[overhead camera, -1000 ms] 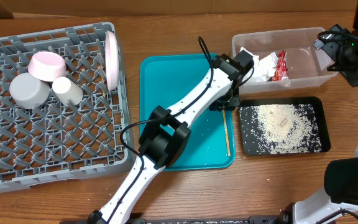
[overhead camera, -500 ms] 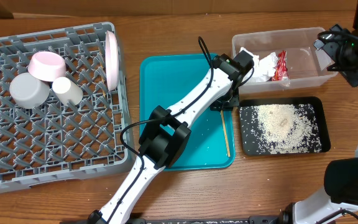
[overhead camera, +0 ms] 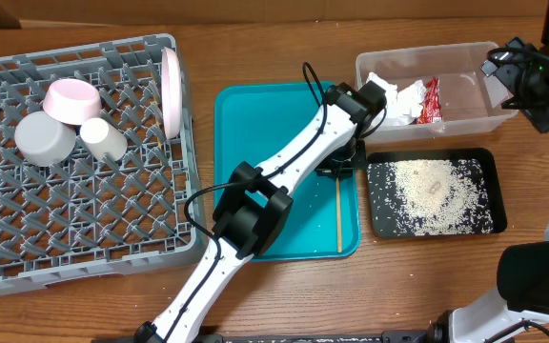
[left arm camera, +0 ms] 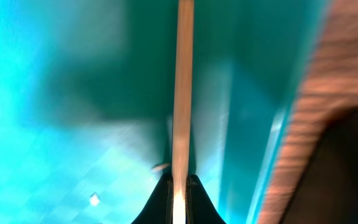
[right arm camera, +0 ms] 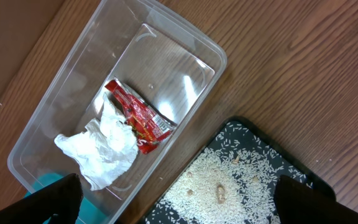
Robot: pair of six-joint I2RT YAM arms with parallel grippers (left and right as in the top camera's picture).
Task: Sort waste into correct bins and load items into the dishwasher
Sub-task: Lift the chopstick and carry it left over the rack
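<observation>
The left gripper (left arm camera: 180,198) was clamped on a thin wooden chopstick (left arm camera: 182,87) lying toward 6 o'clock along the flat teal plastic tray (overhead camera: 241,124)'s 3 o'clock edge. The right gripper (right arm camera: 176,199) hung spread wide, holding nothing, over the clear rectangular plastic tub (right arm camera: 160,68).

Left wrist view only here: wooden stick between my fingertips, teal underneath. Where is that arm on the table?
Observer: Overhead, the left gripper is at the right side of the teal tray, beside the black tray; the chopstick runs along that edge.
Operator: Rack loaded?
Observer: The rack holds a pink bowl, grey bowl, white cup and a plate standing on edge at its right wall.
Operator: Waste?
Observer: Napkin and red wrapper lie in the clear tub; rice is in the black tray.
</observation>
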